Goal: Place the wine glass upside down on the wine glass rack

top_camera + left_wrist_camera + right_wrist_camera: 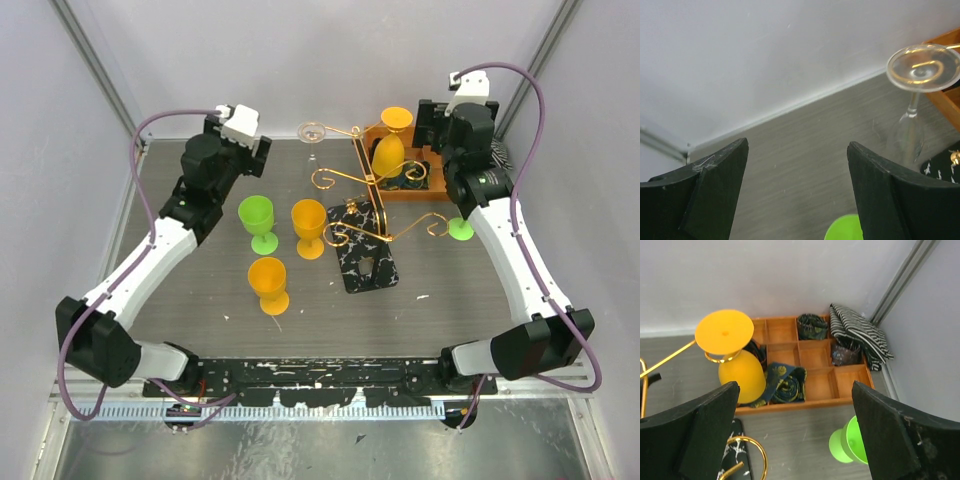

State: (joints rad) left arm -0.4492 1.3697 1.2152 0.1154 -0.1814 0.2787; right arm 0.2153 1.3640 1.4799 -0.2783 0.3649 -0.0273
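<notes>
The gold wire wine glass rack (pixel 362 185) stands on its black-and-white marbled base (pixel 368 262) mid-table. A clear wine glass (pixel 313 132) hangs upside down from the rack's far-left scroll arm; it also shows in the left wrist view (pixel 914 105). A yellow glass (pixel 390 150) hangs upside down from the far-right arm, also in the right wrist view (pixel 740 372). My left gripper (pixel 254 160) (pixel 797 145) is open and empty, left of the clear glass. My right gripper (pixel 430 135) (pixel 795 386) is open and empty, over the orange tray's front edge.
A green glass (pixel 258 222) and two orange glasses (pixel 309 226) (pixel 269 283) stand upright left of the base. Another green glass (pixel 460 229) (pixel 850 442) sits by the right arm. The orange compartment tray (pixel 425 190) (pixel 815 402) holds rolled ties and a striped cloth (pixel 860 335).
</notes>
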